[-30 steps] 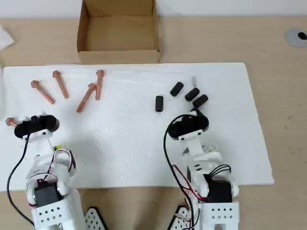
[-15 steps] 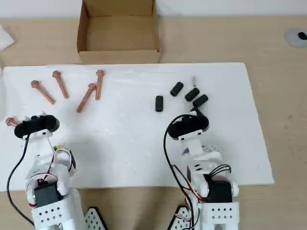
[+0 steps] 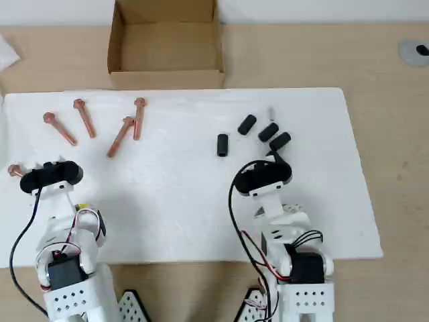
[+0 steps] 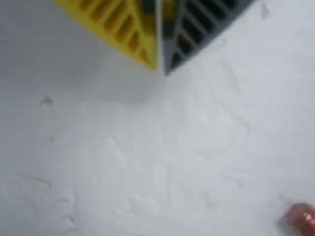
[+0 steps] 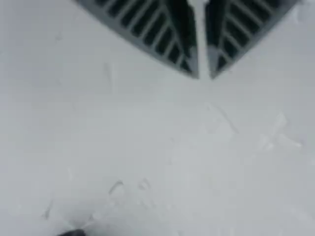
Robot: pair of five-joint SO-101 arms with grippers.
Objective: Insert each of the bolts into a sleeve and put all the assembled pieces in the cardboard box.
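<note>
Several copper bolts lie on the left of the white mat (image 3: pixel 181 194), among them one (image 3: pixel 59 127) at far left and a pair (image 3: pixel 129 127) nearer the middle. One more bolt (image 3: pixel 15 170) pokes out beside the left arm; its head (image 4: pixel 301 219) appears in the left wrist view. Several black sleeves (image 3: pixel 268 131) lie in a cluster ahead of the right arm, one (image 3: pixel 222 145) set apart. My left gripper (image 4: pixel 160 66) is shut just above the mat, holding nothing. My right gripper (image 5: pixel 202 73) is shut over bare mat, short of the sleeves.
The open cardboard box (image 3: pixel 165 79) stands on the wooden table beyond the mat's far edge, left of centre. A grey round fitting (image 3: pixel 414 52) sits at the table's far right. Bare mat stretches between the bolts and the sleeves.
</note>
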